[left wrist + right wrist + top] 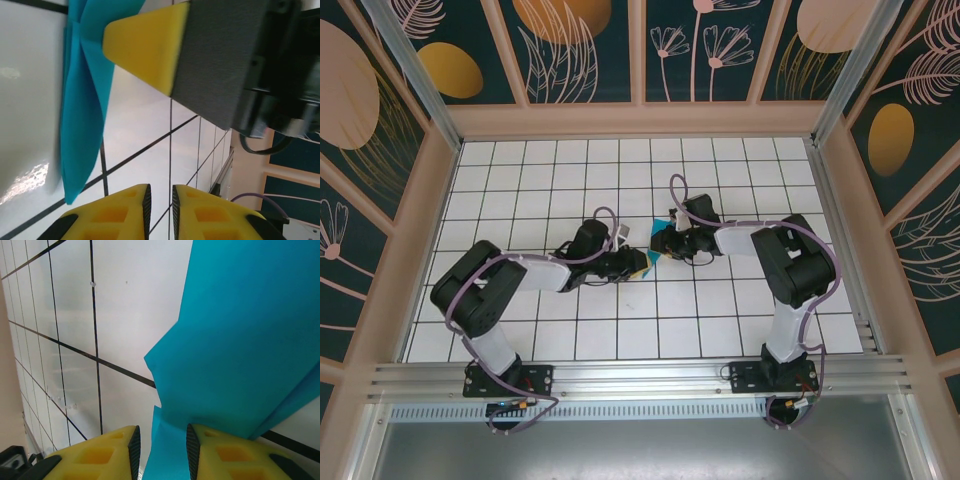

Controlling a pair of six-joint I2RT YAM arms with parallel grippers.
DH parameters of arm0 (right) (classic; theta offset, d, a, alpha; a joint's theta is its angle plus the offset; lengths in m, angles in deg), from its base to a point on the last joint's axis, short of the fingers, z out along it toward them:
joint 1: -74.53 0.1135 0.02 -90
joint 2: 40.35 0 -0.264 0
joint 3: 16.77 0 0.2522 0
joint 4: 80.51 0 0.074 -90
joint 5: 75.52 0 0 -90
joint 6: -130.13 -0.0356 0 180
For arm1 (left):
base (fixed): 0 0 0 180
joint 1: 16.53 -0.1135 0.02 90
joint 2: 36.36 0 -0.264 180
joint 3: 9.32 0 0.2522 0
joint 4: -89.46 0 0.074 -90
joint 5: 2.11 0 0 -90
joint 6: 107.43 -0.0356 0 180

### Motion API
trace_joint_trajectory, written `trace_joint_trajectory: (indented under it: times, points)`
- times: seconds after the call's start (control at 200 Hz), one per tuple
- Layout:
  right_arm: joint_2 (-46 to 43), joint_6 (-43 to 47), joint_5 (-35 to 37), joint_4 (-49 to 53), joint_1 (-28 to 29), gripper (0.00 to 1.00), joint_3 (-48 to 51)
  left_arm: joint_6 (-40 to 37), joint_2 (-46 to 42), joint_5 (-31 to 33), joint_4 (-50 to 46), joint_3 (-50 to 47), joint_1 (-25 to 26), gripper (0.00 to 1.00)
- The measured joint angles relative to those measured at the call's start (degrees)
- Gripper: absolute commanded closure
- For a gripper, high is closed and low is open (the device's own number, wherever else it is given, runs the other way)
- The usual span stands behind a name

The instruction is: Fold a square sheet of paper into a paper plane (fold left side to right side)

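Two grippers crowd the square sheet of paper [240,340] in the middle of the tabletop [520,200], the right gripper [162,437] narrowly open astride its edge, the left gripper [160,192] almost closed on nothing beside it, so a nudge could skew the fold.

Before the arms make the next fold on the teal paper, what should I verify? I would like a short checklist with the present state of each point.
1. Paper lies between the jaws of the right claw: ok.
2. Right claw really clamps it: cannot tell; a thin gap shows beside one jaw.
3. Left claw is free of paper: ok; jaws nearly together, nothing between.
4. Claws do not touch each other: ok; the table shows between them in the left wrist view.
5. Paper already has folds: ok; layers overlap.
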Motion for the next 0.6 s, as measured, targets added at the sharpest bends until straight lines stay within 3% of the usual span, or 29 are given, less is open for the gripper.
trace_joint_trajectory:
  times: [0.601]
  points:
    - [0.0,0.0,0.0,0.0,0.0,0.66,0.0,1.4,6.21,0.02,1.11,5.38,0.26,0.8]
